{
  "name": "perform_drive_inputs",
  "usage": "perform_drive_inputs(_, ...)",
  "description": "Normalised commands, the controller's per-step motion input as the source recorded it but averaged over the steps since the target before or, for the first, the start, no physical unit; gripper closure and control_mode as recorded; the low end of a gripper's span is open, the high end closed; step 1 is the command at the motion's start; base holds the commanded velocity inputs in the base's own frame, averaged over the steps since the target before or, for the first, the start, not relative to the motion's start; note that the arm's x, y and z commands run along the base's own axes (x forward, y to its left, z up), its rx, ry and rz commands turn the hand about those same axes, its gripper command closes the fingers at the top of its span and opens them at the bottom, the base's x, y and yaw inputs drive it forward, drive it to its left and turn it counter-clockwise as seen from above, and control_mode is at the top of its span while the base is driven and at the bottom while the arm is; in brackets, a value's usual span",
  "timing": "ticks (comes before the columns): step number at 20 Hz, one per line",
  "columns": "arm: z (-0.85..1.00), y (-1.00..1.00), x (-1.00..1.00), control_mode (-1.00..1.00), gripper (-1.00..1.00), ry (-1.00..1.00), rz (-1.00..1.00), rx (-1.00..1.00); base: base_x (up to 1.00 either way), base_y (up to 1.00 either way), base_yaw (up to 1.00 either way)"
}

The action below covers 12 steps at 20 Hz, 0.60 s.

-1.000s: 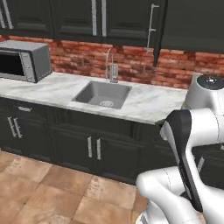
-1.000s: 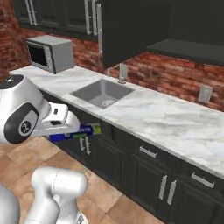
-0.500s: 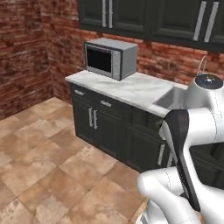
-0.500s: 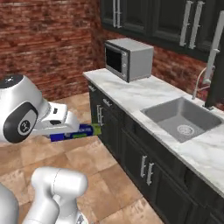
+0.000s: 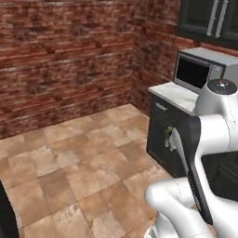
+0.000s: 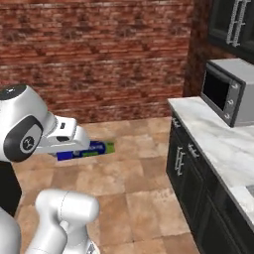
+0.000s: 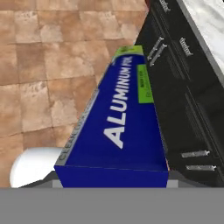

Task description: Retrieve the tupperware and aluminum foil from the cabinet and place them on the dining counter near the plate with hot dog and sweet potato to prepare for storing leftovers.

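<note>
The aluminum foil (image 7: 120, 118) is a long blue box with white lettering and a green strip at its far end. It reaches forward from the bottom of the hand view, over the tiled floor. From the right base view the aluminum foil (image 6: 92, 149) lies level in the air, left of the counter. My gripper (image 6: 74, 148) is shut on its near end, and the fingertips show on either side of it in the hand view. The tupperware and the plate are out of view, but the dark side of the dining counter shows at the left edge of the base views.
A grey microwave (image 6: 229, 92) (image 5: 199, 72) stands on a marble counter (image 6: 213, 139) over dark base cabinets (image 6: 191, 171) on the right. Dark wall cabinets (image 6: 233, 22) hang above it. A brick wall (image 6: 99, 54) closes the corner behind, with open tiled floor (image 5: 79, 158) ahead.
The whole picture has swung as the base turned: the sink has left the views, the microwave has slid right and the brick corner has come in. The foil stays in my gripper.
</note>
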Motion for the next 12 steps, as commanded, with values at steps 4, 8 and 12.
perform_drive_inputs(4, 0.0, 0.0, 0.0, 1.0, 1.0, 0.0, 0.0, 0.0, 0.98, 0.28, 0.55)
perform_drive_inputs(8, 0.0, 0.0, 0.0, 1.0, 1.0, 0.0, 0.0, 0.0, 1.0, 0.06, 0.48)
perform_drive_inputs(12, 0.0, 0.0, 0.0, 1.0, 1.0, 0.0, 0.0, 0.0, 1.0, 0.0, 0.42)
